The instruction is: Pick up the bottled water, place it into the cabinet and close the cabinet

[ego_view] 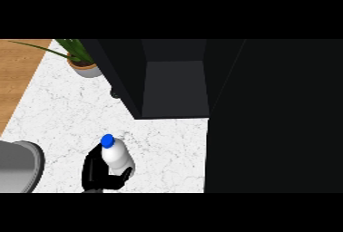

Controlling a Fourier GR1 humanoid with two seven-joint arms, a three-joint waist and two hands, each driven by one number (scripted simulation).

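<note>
You are looking down on a white marbled counter (74, 118), with a strip of wooden floor (17, 72) showing along the upper left. A black cabinet (174, 86) stands open at the top centre, and its interior is so dark that you can make out only a grey inner floor or shelf. Its open door fills the right side as one flat black mass, cutting off everything behind it. At the upper left a potted plant (84, 63) sits on the counter, its leaves running out of view. A grey rounded object (17, 165) at the lower left is cut by the edge, and you cannot tell what it is.

The bottled water (115, 154), white with a blue cap, stands near the counter's lower middle, well apart from the cabinet. Your one visible hand (100, 174) is curled round its lower body, fingers on one side and thumb across the front, hiding the base. The forearm is barely visible, so which hand this is stays unclear. No label or writing shows on the bottle.
</note>
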